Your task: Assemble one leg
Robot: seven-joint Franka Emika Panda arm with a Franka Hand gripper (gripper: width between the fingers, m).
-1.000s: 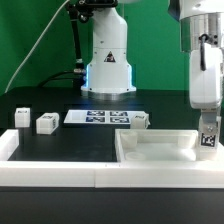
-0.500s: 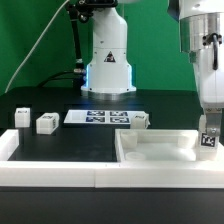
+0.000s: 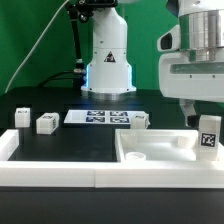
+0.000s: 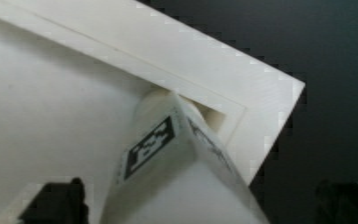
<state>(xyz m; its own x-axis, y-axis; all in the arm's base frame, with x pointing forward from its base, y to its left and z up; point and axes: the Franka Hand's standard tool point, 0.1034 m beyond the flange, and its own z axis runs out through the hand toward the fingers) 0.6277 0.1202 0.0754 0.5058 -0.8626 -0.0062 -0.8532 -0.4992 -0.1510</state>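
A leg [image 3: 208,136], a small white block with a black-and-white tag, stands upright in the corner of the large white rimmed tray piece [image 3: 160,142] at the exterior view's right. My gripper [image 3: 207,118] hangs just above it. One dark finger [image 3: 190,116] shows beside the leg's top. In the wrist view the leg [image 4: 167,150] runs up between my two dark fingers [image 4: 60,200], with a gap on each side, and its foot sits in the tray's corner [image 4: 247,95]. My gripper [image 4: 202,208] is open.
Two loose legs [image 3: 22,117] [image 3: 46,123] lie at the exterior view's left and a third [image 3: 139,120] behind the tray. The marker board [image 3: 95,117] lies in front of the arm's base [image 3: 107,60]. A white rail [image 3: 50,170] runs along the front.
My hand has turned about an eighth of a turn about its vertical axis, so its broad face now shows. The leg's tag still faces the same way.
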